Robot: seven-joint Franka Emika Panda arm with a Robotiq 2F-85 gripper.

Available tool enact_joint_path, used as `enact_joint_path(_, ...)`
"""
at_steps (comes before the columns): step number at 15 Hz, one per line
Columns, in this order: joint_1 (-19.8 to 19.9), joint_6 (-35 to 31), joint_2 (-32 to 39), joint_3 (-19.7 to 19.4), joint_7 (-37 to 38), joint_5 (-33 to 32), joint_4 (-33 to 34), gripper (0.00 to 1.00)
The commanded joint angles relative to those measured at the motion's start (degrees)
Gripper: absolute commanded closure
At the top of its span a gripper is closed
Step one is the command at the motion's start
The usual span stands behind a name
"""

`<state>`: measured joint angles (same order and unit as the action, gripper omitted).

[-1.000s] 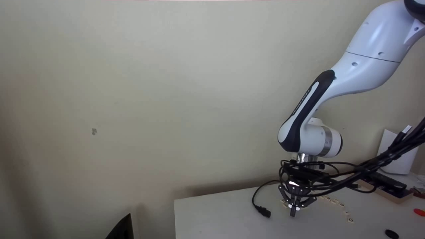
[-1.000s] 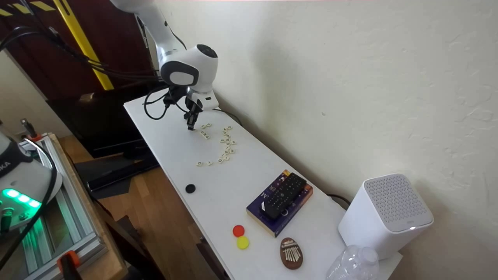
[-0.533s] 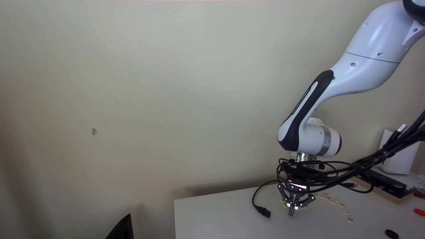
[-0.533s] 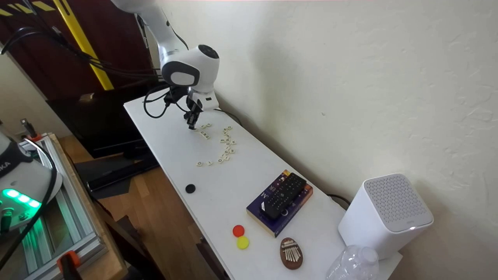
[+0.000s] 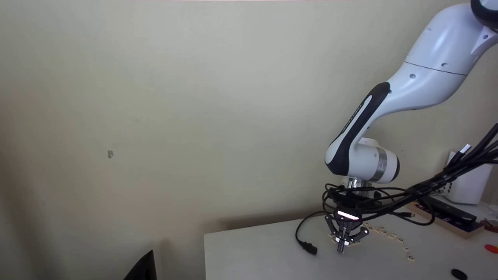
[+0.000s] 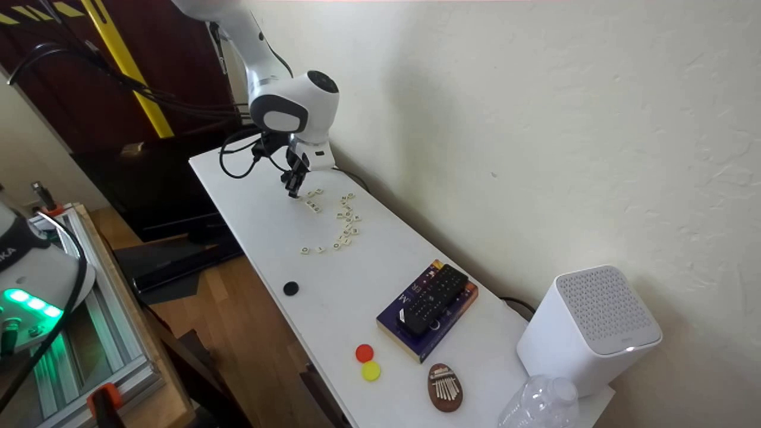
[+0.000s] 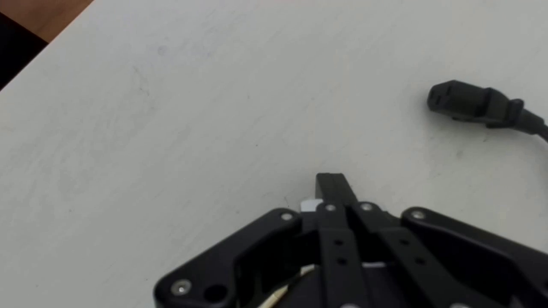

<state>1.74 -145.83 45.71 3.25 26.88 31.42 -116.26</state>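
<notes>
My gripper (image 7: 330, 179) is shut, its two black fingertips pressed together with nothing seen between them. It points down close over the white table (image 6: 333, 297); whether the tips touch it I cannot tell. In both exterior views the gripper (image 5: 341, 249) (image 6: 293, 193) is beside several small cream letter tiles (image 6: 313, 206). Some tiles (image 7: 278, 295) show partly behind the gripper in the wrist view. A black cable plug (image 7: 469, 102) lies on the table, apart from the fingers; it also shows in an exterior view (image 5: 309, 248).
A curved line of tiles (image 6: 348, 220) lies nearer the wall. Farther along are a black disc (image 6: 291, 288), a book (image 6: 410, 294) under a black remote (image 6: 434, 297), red (image 6: 364, 353) and yellow (image 6: 371, 371) discs, a brown kalimba (image 6: 445, 389), a white speaker-like box (image 6: 588, 339) and a clear bottle (image 6: 541, 404).
The gripper has shifted slightly, a little left and up in an exterior view, and has turned somewhat with its hanging cables. It stays shut. The objects on the table have not moved.
</notes>
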Motion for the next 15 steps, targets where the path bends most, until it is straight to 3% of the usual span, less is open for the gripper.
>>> enact_joint_path(1,1.1,0.6,1.0,0.8,-0.7,2.1,0.9,1.0)
enact_joint_path(10,2.6,-1.1,-4.4,2.3,-5.9,2.7,-4.0,1.0)
enact_joint_path(15,0.7,-0.6,-7.4,0.2,-9.3,-2.1,-7.8,1.0)
